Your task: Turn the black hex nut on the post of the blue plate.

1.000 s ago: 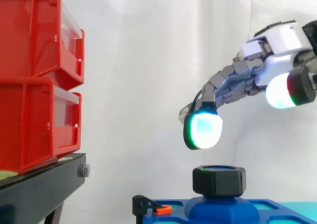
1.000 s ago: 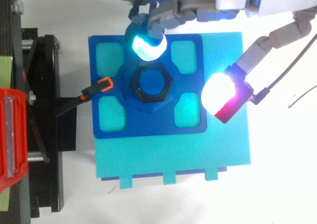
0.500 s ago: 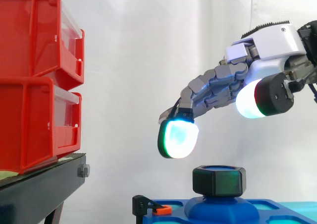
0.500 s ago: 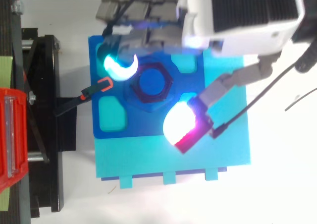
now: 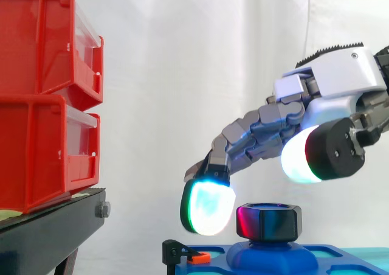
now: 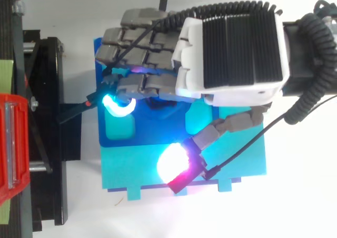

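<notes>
Side view first: the nut (image 5: 268,221) sits on the post (image 5: 270,258) of the blue plate (image 6: 152,132), and nothing's gripping it yet. It's black and chunky, with six flat faces and a glossy finish that picks up the pad glow as red and green. We reckon those flats are what the fingers want to bear on, since the corners give them something to push against.

The hand (image 5: 328,86) hangs over the nut, released, with the fingers stretched out in a soft bend and holding nothing. One fingertip pad (image 5: 208,207) is down level with the nut, just beside its left face, and we can't tell if it touches. The thumb pad (image 5: 299,158) is above and right of the nut, clear of it. Our guess is the hand straddles the nut so finger and thumb can close on opposite flats.

The pads look thick, rounded and rubbery, so decent grip. The plate looks like hard moulded plastic with rounded teal pockets around the nut. Left of the nut an orange-tipped clamp (image 5: 199,258) bites the plate edge, probably so the plate doesn't spin along with the nut.
</notes>
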